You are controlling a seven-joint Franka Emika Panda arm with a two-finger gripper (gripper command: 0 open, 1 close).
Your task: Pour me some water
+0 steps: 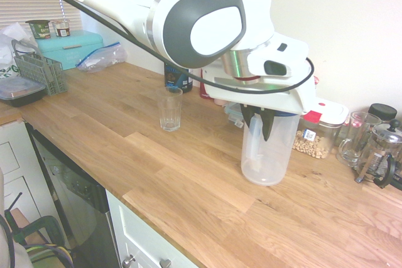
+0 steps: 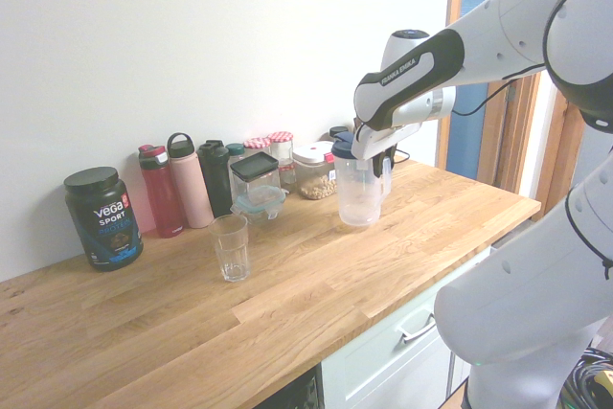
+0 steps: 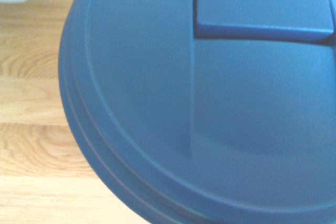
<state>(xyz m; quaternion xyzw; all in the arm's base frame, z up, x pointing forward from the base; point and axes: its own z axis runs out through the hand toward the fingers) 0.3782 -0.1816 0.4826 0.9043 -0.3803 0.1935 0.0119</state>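
Pouring not yet begun. Pitcher (image 1: 266,149) upright on tabletop (image 1: 188,180), blue lid (image 3: 173,103) on, little if any water visible inside. Glass (image 2: 231,247) empty, upright, well apart from pitcher. Gripper (image 1: 266,123) at pitcher top, jaws clenched tight; dark fingers (image 1: 269,127) reach down over upper wall near handle; grip on handle likely but not plainly visible. Left, by judgement: lift pitcher, carry to glass, tilt, fill.

Materials and finishes, kitchen worktop

Worktop (image 1: 188,186): oiled wood staves, smooth, low sheen. Pitcher (image 1: 267,155): cloudy translucent plastic; its blue lid (image 3: 199,103) smooth, satin plastic. Tumbler (image 2: 231,247): clear ribbed glass. Arm shell (image 2: 498,26): glossy white plastic.
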